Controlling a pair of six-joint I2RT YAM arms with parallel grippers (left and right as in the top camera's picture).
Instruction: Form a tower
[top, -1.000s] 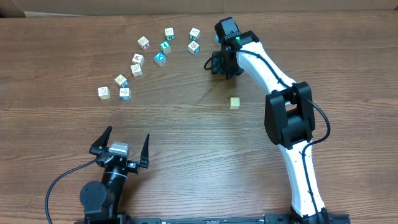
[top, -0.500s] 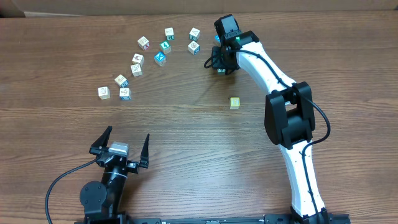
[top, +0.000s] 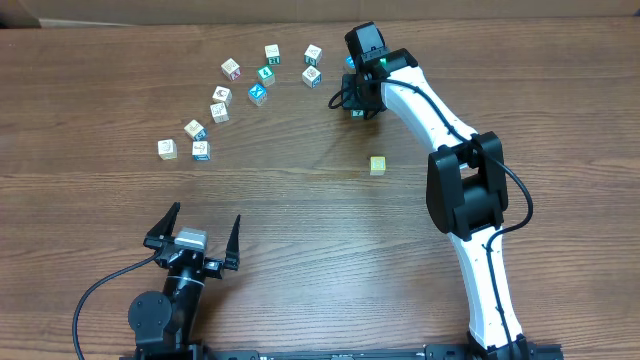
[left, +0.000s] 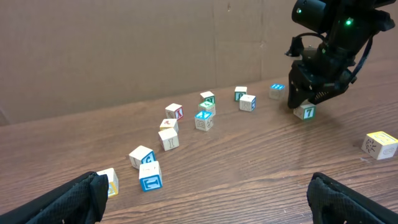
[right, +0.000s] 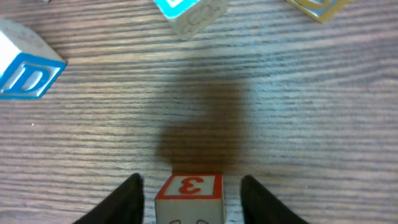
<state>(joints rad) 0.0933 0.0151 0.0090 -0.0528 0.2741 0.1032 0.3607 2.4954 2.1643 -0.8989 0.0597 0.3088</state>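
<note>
Overhead, the right claw (top: 356, 104) hangs at the far middle of the brown wood-grain tabletop (top: 300, 260). Its jaws are half spread astride a small wooden cube with a red-bordered 3 (right: 188, 188). The right wrist view shows a thin gap on either side of that cube, which rests on the tabletop. A small yellow-green wooden cube (top: 377, 165) stands alone, nearer and slightly right. The other small wooden picture cubes (top: 219, 112) lie in an arc at the far left. Stacking is not yet begun: each cube sits directly on the tabletop. The left claw (top: 206, 213), at the near left, is spread wide and holds nothing.
</note>
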